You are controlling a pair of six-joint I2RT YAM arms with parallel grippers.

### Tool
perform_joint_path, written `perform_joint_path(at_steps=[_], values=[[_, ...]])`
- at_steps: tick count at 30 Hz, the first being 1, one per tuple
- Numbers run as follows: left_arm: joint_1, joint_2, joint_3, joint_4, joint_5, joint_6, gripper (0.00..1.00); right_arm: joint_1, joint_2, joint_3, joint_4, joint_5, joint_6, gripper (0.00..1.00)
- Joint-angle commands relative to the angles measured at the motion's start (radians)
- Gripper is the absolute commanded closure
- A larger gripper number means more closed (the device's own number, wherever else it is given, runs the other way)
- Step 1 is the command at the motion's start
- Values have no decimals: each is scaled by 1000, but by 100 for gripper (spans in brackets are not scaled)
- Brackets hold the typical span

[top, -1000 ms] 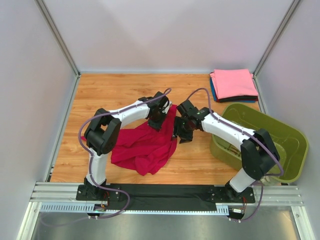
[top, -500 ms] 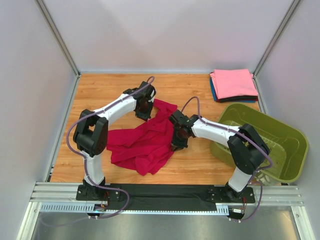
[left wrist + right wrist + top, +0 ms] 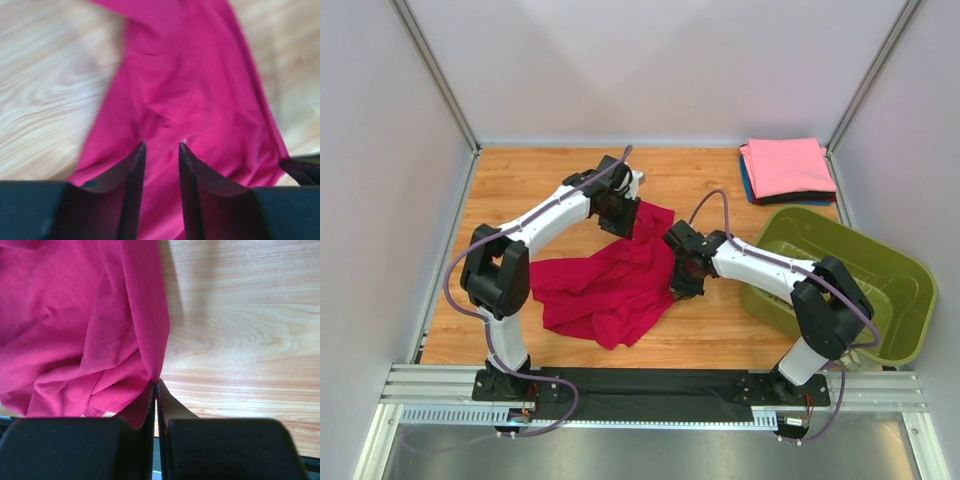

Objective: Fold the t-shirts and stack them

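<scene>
The job was partly done. A folded stack, pink on top with blue and black edges showing under it, lay well beyond the right pincer and to its right, just past the olive basket. The crimson t-shirt was not yet folded: it lay bunched and creased on the tabletop between the two pincers, so it needed spreading flat, folding and carrying to the stack.

The right pincer was pressed together on a thin fold at the shirt's right edge, with the bulk of the cloth off to its left. The left pincer stood spread over the shirt's narrow far end, cloth showing in the gap and nothing gripped.

The shirt's long axis ran on a slant, from the narrow tongue under the left pincer down to a wider heap nearer the arm bases. Collar and hem could not be told apart in the crumple.
</scene>
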Motion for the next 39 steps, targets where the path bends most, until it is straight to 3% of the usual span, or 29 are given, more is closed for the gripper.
perform_joint_path(at_steps=[1, 5, 15, 17, 18, 19, 21, 23, 27, 30, 39], values=[[-87, 21, 36, 19, 65, 87, 59, 6, -44, -2, 9, 32, -14, 100], [-141, 95, 54, 22, 45, 100, 50, 6, -54, -7, 13, 38, -16, 100], [-169, 236, 102, 63, -105, 65, 48, 6, -87, -31, 27, 29, -39, 100], [-171, 270, 126, 35, -127, 49, 54, 3, -95, -33, 21, 33, -43, 100], [-171, 269, 125, 29, -142, 40, 75, 3, -100, -31, 15, 40, -54, 100], [-171, 261, 119, 19, -161, 28, 84, 3, -103, -28, 0, 44, -62, 100], [-171, 209, 111, -4, -260, 6, 97, -3, -107, 1, -31, 66, -85, 100], [-167, 129, 129, -90, -335, 16, 100, -21, -110, 65, -117, 93, -129, 100], [-105, -4, 249, -320, -466, -27, 100, -48, -121, 177, -274, 119, -226, 100], [34, -95, 257, -507, -432, -112, 100, -55, -100, 246, -332, 136, -290, 100], [325, -305, -119, -535, -397, -150, 100, -129, 80, 370, -392, 109, -437, 100]])
